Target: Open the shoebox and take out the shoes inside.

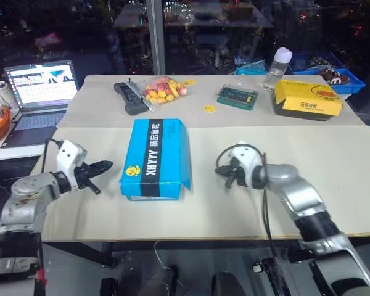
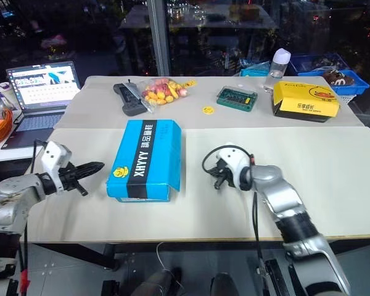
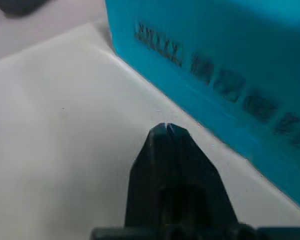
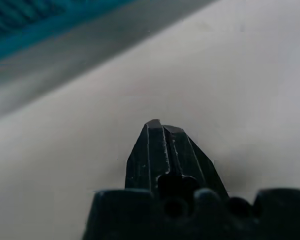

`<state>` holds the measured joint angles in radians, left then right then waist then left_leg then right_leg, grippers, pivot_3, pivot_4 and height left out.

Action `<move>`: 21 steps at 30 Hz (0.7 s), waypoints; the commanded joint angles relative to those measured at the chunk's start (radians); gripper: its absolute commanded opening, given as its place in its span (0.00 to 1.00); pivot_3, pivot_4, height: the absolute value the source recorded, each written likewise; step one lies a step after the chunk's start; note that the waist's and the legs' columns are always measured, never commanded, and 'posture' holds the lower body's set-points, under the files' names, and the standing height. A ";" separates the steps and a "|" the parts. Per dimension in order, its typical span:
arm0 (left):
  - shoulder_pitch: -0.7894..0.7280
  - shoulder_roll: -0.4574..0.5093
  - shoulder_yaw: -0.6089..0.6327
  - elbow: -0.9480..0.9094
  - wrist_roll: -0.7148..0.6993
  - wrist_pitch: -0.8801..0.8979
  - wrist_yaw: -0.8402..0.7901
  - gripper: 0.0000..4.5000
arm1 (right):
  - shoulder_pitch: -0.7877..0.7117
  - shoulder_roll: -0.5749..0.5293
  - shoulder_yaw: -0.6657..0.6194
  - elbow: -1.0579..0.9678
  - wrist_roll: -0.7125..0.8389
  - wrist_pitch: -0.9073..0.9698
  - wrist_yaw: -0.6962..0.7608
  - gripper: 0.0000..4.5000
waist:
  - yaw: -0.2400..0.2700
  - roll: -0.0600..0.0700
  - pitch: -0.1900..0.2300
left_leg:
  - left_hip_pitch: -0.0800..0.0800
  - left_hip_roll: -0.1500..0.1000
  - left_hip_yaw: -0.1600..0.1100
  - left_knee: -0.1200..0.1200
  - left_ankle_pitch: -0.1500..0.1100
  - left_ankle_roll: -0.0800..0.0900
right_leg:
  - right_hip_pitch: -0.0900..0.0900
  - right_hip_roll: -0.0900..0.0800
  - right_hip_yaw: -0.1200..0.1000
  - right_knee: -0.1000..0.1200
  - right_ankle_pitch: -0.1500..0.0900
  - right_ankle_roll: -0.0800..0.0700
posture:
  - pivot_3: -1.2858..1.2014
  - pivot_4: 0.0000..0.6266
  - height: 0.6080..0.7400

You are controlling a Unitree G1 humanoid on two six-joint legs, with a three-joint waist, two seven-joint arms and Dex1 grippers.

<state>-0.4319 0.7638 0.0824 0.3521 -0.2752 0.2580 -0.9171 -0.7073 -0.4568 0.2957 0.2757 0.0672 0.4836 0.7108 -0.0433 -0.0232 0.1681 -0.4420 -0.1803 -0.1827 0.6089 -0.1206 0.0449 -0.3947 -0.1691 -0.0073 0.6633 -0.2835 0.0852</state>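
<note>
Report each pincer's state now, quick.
Left pincer: shut, holding nothing, beside the shoebox.
Right pincer: shut, holding nothing, over the table.

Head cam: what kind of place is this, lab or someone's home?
Most likely a lab or office test area, at night. A cloth-covered work table holds staged props: the blue shoebox, a green plastic case of small tools. An open laptop sits on a side desk, and dark glass stands behind.
</note>
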 commanded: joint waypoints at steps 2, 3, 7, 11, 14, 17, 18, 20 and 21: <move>-0.075 -0.052 -0.101 0.048 0.103 -0.093 -0.008 0.02 | -0.069 0.051 0.023 0.090 -0.060 -0.098 0.001 0.00 | 0.000 0.000 0.000 | 0.000 0.002 0.000 -0.001 0.001 -0.002 | 0.001 0.002 0.000 0.000 0.001 -0.001 | 0.52 0.24 1.00; -0.098 -0.079 -0.125 0.040 0.110 -0.098 -0.015 0.02 | -0.074 0.062 0.022 0.090 -0.064 -0.101 0.002 0.00 | 0.001 0.000 0.000 | 0.000 0.003 0.000 -0.001 0.001 -0.002 | 0.001 0.003 0.000 0.000 0.001 -0.002 | 0.52 0.24 1.00; -0.164 -0.169 -0.177 0.006 0.116 -0.096 -0.044 0.02 | -0.044 0.061 0.000 0.013 -0.058 -0.068 0.014 0.00 | 0.009 0.000 0.000 | 0.000 0.003 -0.001 0.000 0.002 -0.004 | -0.001 0.004 -0.001 0.001 0.002 -0.002 | 0.52 0.24 1.00; -0.198 -0.233 -0.206 -0.018 0.116 -0.088 -0.058 0.02 | 0.025 0.022 -0.028 -0.117 -0.041 0.007 0.028 0.00 | 0.007 0.000 0.000 | 0.000 0.003 -0.001 0.000 0.002 -0.003 | -0.001 0.004 0.000 0.001 0.002 -0.001 | 0.52 0.24 1.00; -0.198 -0.254 -0.219 -0.036 0.121 -0.082 -0.070 0.02 | 0.076 -0.012 -0.051 -0.210 -0.030 0.062 0.031 0.00 | 0.005 0.000 0.000 | 0.000 0.003 0.000 0.000 0.002 -0.002 | 0.001 0.004 0.001 0.001 0.002 -0.001 | 0.52 0.24 1.00; -0.187 -0.259 -0.228 -0.062 0.118 -0.071 -0.085 0.02 | 0.131 -0.052 -0.083 -0.299 -0.026 0.120 0.025 0.00 | 0.002 0.000 0.000 | -0.001 0.003 0.000 0.000 0.002 -0.002 | 0.001 0.004 0.001 0.001 0.002 -0.001 | 0.52 0.24 1.00; -0.182 -0.259 -0.230 -0.075 0.116 -0.065 -0.089 0.02 | 0.146 -0.063 -0.092 -0.322 -0.023 0.136 0.025 0.00 | 0.001 0.000 0.000 | -0.001 0.003 0.000 0.000 0.002 -0.002 | 0.001 0.004 0.001 0.001 0.002 -0.001 | 0.52 0.24 1.00; -0.165 -0.257 -0.231 -0.115 0.104 -0.045 -0.100 0.02 | 0.176 -0.083 -0.112 -0.361 -0.017 0.165 0.025 0.00 | 0.002 0.000 0.000 | -0.001 0.003 0.000 0.001 0.002 -0.002 | 0.001 0.004 0.001 0.001 0.002 -0.001 | 0.52 0.24 1.00; -0.157 -0.255 -0.232 -0.132 0.102 -0.036 -0.104 0.02 | 0.186 -0.089 -0.120 -0.373 -0.016 0.175 0.024 0.00 | 0.002 0.000 0.000 | -0.001 0.003 0.000 0.001 0.002 -0.002 | 0.001 0.004 0.001 0.001 0.002 -0.001 | 0.52 0.24 1.00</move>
<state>-0.5939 0.5085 -0.1497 0.2859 -0.1499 0.2097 -1.0032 -0.5251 -0.5339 0.2134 -0.0324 0.0267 0.6368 0.7369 -0.0418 -0.0233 0.1681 -0.4426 -0.1769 -0.1829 0.6096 -0.1188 0.0426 -0.3932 -0.1652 -0.0058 0.6640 -0.2813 0.0840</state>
